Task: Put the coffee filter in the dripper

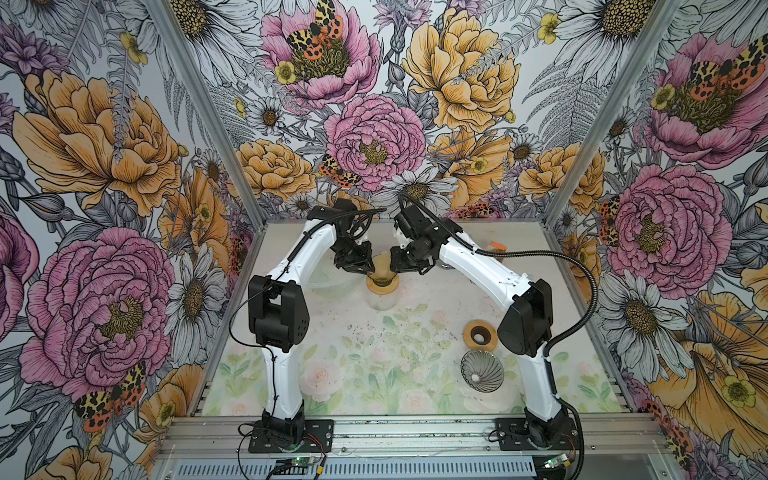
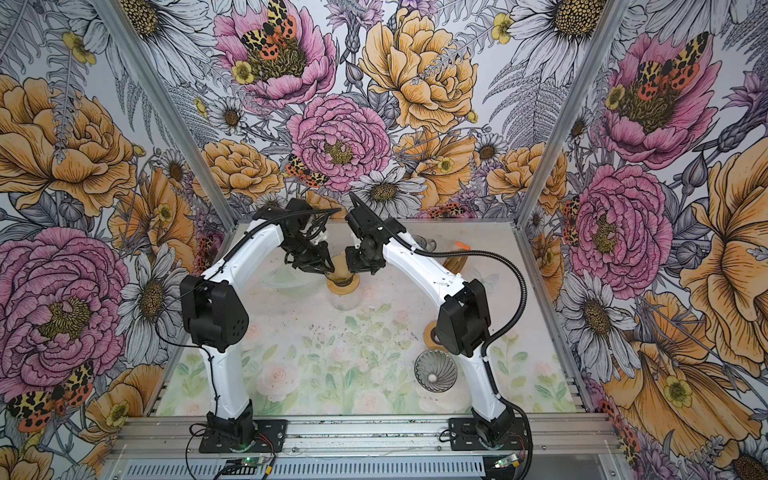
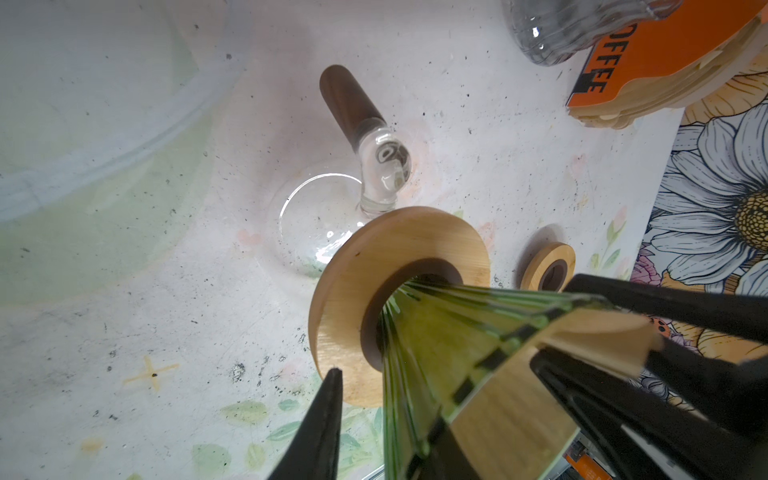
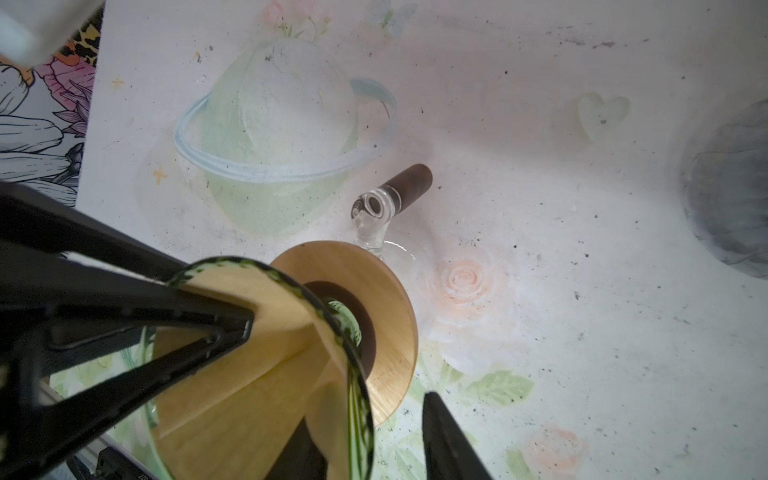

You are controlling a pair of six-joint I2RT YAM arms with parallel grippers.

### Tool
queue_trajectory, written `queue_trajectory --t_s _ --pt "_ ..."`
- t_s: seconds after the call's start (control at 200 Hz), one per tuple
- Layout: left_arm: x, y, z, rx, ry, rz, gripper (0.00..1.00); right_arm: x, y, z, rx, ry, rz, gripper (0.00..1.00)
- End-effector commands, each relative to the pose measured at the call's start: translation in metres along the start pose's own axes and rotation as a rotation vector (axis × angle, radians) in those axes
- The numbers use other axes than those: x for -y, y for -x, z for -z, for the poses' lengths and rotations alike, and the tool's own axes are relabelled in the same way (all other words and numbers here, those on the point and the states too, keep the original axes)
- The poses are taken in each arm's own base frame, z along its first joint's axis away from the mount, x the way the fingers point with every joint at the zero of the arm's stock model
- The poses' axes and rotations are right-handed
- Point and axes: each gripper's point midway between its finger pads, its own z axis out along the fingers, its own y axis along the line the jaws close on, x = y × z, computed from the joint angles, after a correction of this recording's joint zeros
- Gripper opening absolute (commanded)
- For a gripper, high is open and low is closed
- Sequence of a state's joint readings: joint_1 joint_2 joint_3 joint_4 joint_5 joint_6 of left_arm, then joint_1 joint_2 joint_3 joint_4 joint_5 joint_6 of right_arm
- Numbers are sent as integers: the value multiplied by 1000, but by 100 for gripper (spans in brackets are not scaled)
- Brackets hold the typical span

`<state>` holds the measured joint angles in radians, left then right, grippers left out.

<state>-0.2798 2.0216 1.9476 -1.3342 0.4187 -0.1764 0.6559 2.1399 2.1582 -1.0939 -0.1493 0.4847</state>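
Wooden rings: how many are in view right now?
2. One wooden ring sits on the glass carafe, around the tip of the green dripper; a second ring lies loose on the table beside the grey dripper. Others may be hidden.

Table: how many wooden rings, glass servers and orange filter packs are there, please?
Wooden rings: 2
Glass server: 1
Orange filter pack: 1
Total: 4
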Motion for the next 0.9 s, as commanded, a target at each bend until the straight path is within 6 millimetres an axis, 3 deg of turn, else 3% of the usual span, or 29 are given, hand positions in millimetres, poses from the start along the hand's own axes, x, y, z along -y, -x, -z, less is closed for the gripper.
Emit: queue_trajectory --t_s 0.0,0.405,0.896 --pt "10 7 13 54 -1 -35 28 -18 6 19 32 56 39 42" --pt "10 8 13 54 -1 -35 28 2 -6 -8 -37 -34 -6 43" --pt "-2 6 0 28 44 -29 27 16 -14 -20 -87 -115 -15 40"
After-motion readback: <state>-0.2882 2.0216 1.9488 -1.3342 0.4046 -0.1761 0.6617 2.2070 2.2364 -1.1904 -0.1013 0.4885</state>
